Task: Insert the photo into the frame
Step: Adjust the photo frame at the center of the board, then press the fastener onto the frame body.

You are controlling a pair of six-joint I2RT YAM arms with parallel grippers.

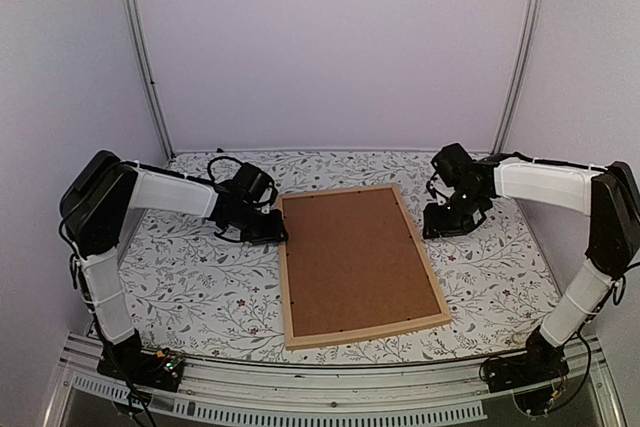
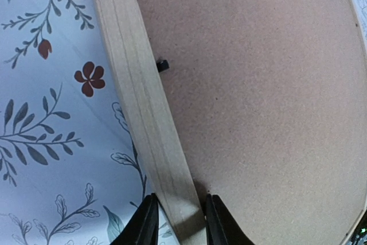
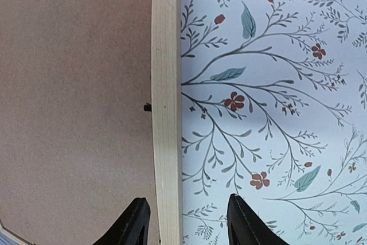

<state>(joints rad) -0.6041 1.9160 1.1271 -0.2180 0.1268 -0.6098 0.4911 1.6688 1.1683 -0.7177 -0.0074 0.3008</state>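
The frame (image 1: pixel 283 277) of light wood lies face down in the middle of the table, with a brown backing board (image 1: pixel 355 257) filling its back. The photo is hidden. My left gripper (image 1: pixel 268 232) is at the frame's far left edge. In the left wrist view its jaws (image 2: pixel 179 222) straddle the wooden rail (image 2: pixel 143 96), barely wider than it. My right gripper (image 1: pixel 440 222) is at the frame's far right edge. It stands open (image 3: pixel 186 222) over that rail (image 3: pixel 166 55), with a wide gap on the tablecloth side.
A floral tablecloth (image 1: pixel 200 287) covers the table. Small black tabs (image 2: pixel 163 65) (image 3: pixel 147 107) stick out from the rails over the board. White walls and metal posts (image 1: pixel 145 57) close in the back and sides.
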